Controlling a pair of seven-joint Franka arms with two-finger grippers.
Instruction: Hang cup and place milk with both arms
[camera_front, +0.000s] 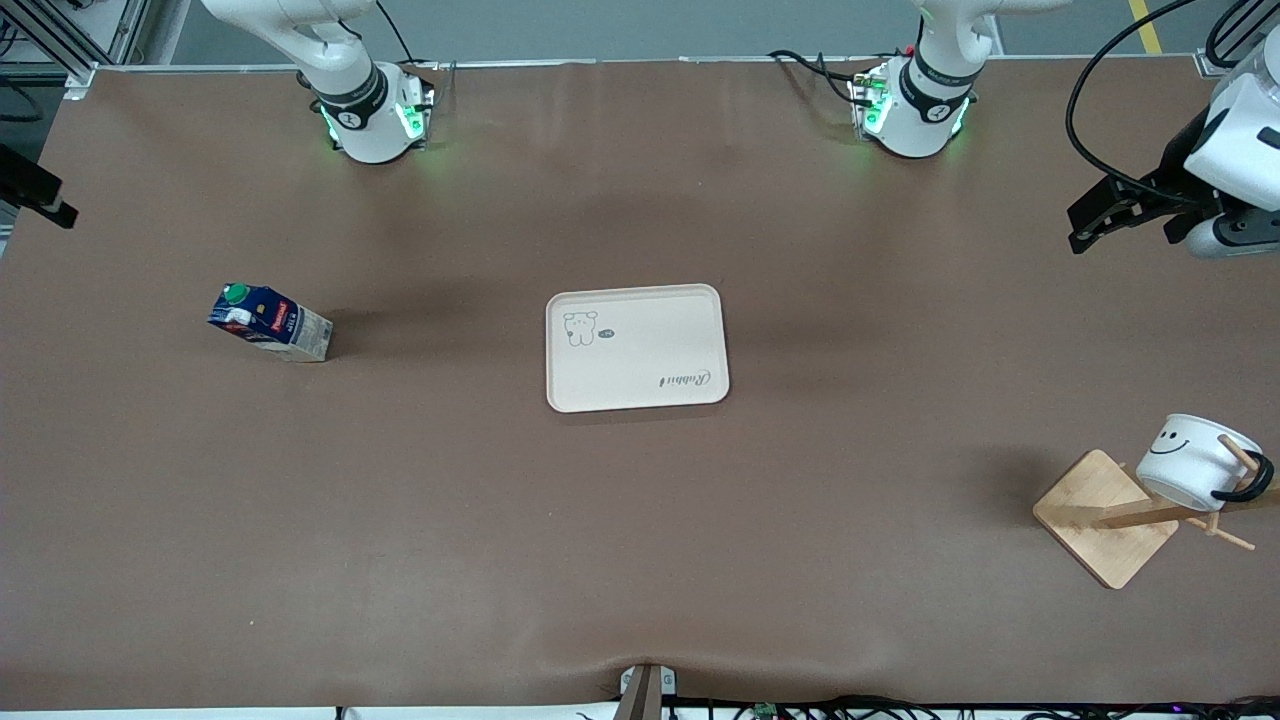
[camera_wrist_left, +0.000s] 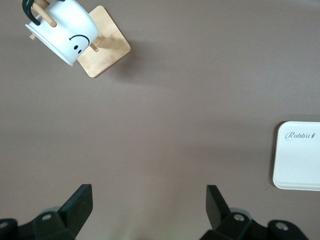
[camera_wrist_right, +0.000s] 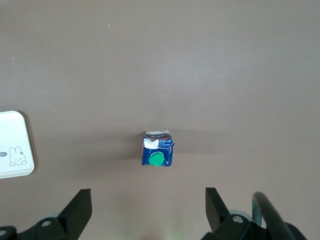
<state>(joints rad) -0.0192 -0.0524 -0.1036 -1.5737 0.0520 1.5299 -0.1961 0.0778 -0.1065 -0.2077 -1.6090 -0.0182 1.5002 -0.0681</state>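
Observation:
The white cup (camera_front: 1195, 460) with a smiley face hangs by its black handle on a peg of the wooden rack (camera_front: 1100, 520), near the front camera at the left arm's end of the table. It also shows in the left wrist view (camera_wrist_left: 65, 27). The dark blue milk (camera_front: 270, 322) with a green cap stands on the table toward the right arm's end, and shows in the right wrist view (camera_wrist_right: 158, 148). My left gripper (camera_front: 1085, 225) (camera_wrist_left: 148, 197) is open and empty, high over bare table. My right gripper (camera_front: 40, 195) (camera_wrist_right: 148, 197) is open and empty, high above the table near the milk.
A cream tray (camera_front: 636, 346) with a rabbit drawing lies at the middle of the table, with nothing on it. Its edge shows in the left wrist view (camera_wrist_left: 300, 155) and the right wrist view (camera_wrist_right: 12, 145). The brown table (camera_front: 640, 520) spreads around it.

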